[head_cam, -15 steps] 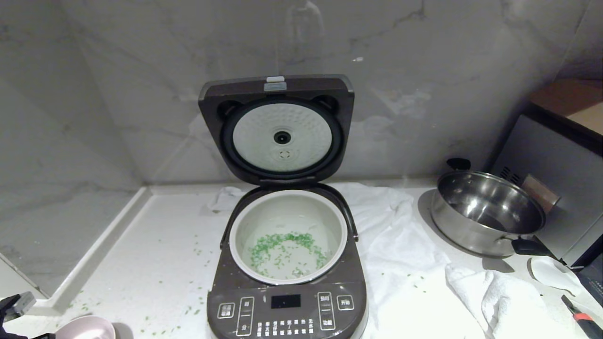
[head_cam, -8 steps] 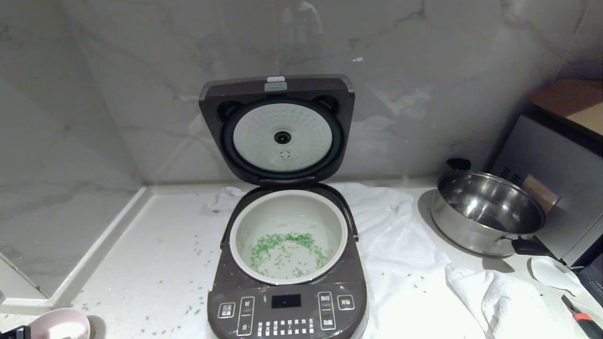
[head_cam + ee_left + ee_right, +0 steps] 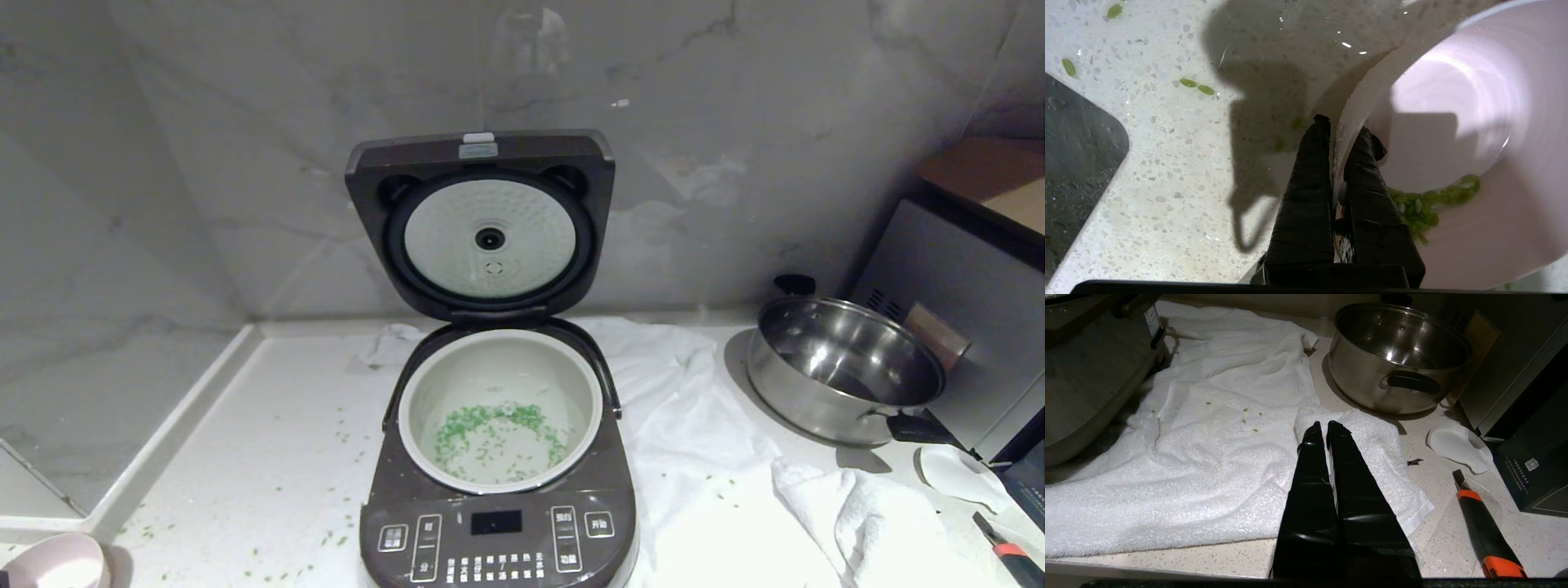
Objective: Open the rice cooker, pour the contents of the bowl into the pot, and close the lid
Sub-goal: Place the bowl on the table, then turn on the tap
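The dark brown rice cooker (image 3: 498, 531) stands open in the middle of the counter. Its lid (image 3: 480, 224) is tipped up against the wall, pale inner plate facing me. Green bits, the contents (image 3: 490, 433), lie in water in the pale round pot (image 3: 500, 408). The pink bowl (image 3: 53, 563) shows at the head view's bottom left corner. My left gripper (image 3: 1342, 124) is shut on the bowl's rim (image 3: 1347, 122), one finger outside, one inside. A few green bits (image 3: 1425, 204) cling inside the bowl (image 3: 1453, 122). My right gripper (image 3: 1324, 426) is shut and empty over a white towel.
A white towel (image 3: 702, 425) spreads to the right of the cooker, a second folded one (image 3: 882, 514) nearer. A steel pan (image 3: 841, 367) with black handles stands at the right, beside a dark appliance (image 3: 971, 310). An orange-black tool (image 3: 1486, 531) and white spoon (image 3: 1457, 447) lie close by. Green bits (image 3: 269, 523) litter the counter left.
The pink bowl has slid left, toward the head view's bottom left corner, still held by my left gripper. The dark arm part seen at the left edge has left the view.
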Tool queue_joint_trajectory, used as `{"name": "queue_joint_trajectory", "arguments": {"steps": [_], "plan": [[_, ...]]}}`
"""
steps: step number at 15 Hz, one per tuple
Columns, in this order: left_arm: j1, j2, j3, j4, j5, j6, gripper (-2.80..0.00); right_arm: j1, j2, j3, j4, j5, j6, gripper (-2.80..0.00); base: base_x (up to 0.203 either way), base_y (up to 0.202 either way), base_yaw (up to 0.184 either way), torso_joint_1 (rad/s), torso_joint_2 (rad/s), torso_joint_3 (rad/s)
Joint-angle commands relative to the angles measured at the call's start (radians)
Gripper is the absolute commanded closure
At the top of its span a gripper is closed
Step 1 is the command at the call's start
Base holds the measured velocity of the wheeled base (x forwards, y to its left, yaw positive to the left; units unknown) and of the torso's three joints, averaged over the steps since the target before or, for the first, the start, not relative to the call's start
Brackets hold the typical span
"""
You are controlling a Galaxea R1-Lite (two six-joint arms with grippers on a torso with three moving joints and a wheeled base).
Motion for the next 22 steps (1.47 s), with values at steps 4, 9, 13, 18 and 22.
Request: {"name": "queue_joint_trajectory", "arguments": {"steps": [4, 9, 13, 18, 22], "plan": [[0.008, 0.001, -0.009, -0.003, -0.003, -0.004, -2.80, 0.001, 0.000, 0.000, 0.000, 0.001, -0.001, 0.00, 0.000, 0.000, 0.000, 0.000, 0.00, 0.000], [0.005, -0.066, -0.034, 0.003, -0.031, -0.047, -2.80, -0.001, 0.000, 0.000, 0.000, 0.001, -0.001, 0.00, 0.000, 0.000, 0.000, 0.000, 0.00, 0.000], [0.006, -0.190, -0.095, 0.166, -0.184, -0.055, -2.80, 0.001, 0.000, 0.000, 0.000, 0.001, -0.001, 0.00, 0.000, 0.000, 0.000, 0.000, 0.00, 0.000], [-0.001, -0.393, -0.164, 0.421, -0.462, 0.002, -2.80, 0.001, 0.000, 0.000, 0.000, -0.001, 0.000, 0.00, 0.000, 0.000, 0.000, 0.000, 0.00, 0.000], [-0.134, -0.570, -0.084, 0.512, -0.532, 0.079, -2.80, 0.001, 0.000, 0.000, 0.000, -0.001, 0.006, 0.00, 0.000, 0.000, 0.000, 0.000, 0.00, 0.000]]}}
